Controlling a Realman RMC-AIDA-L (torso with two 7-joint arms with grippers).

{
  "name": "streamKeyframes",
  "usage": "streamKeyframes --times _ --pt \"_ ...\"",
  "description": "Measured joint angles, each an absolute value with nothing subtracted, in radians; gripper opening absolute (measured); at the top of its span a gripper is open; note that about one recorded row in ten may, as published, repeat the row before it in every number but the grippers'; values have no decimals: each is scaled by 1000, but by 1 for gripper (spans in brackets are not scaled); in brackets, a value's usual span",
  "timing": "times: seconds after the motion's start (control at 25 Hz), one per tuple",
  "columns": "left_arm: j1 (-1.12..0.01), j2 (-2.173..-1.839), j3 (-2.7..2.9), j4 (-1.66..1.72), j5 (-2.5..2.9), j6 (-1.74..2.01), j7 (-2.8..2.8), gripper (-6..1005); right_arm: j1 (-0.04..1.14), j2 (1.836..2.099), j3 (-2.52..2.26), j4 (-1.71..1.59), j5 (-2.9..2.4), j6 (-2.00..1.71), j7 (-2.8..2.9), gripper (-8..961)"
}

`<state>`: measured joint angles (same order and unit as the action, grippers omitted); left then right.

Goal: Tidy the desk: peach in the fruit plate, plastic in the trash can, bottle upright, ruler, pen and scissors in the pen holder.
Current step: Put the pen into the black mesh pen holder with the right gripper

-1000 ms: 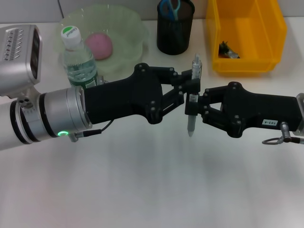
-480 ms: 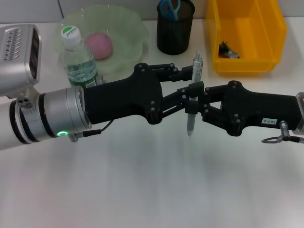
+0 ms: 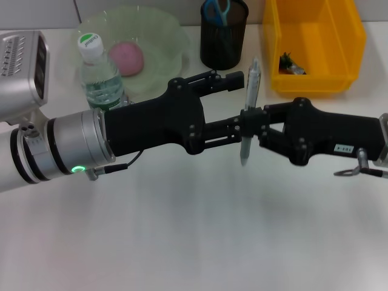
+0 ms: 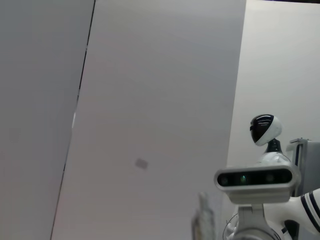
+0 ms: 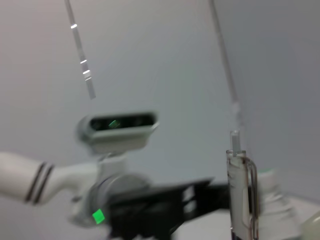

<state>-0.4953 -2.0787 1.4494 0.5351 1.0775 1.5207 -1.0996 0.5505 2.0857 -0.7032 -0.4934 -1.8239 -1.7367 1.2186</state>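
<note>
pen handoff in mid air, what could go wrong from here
The pen hangs above the table, pinched only by the right gripper, while the left gripper stands open around it. A weak pinch could let it tilt or drop. Swinging to the pen holder, it might also hit the holder's rim or the scissors inside.

Probably a robotics lab: white desk, yellow bin, bare walls.

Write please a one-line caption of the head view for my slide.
Right claw holds the pen upright in mid-air; open left claw alongside, above the desk.
</note>
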Motion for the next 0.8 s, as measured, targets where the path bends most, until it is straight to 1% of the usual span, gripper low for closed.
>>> streamKeyframes --times 0.04,0.28,0.44,0.8 --pt "-495 -2078 1449 528 1077 1521 -1097 546 548 2085 -703 -496 -1805 -1725 1219 140" --pt "-477 -2078 1443 465 1073 1525 -1028 773 538 2080 -704 -534 -1627 -1593 1222 141" --pt "-474 -2080 1449 438 1064 1526 -983 787 585 2084 -714 -587 -1586 -1424 1217 141" --pt "-483 -2080 1445 429 1059 1498 -971 786 808 2088 -716 -482 -1550 -1036 1138 143"
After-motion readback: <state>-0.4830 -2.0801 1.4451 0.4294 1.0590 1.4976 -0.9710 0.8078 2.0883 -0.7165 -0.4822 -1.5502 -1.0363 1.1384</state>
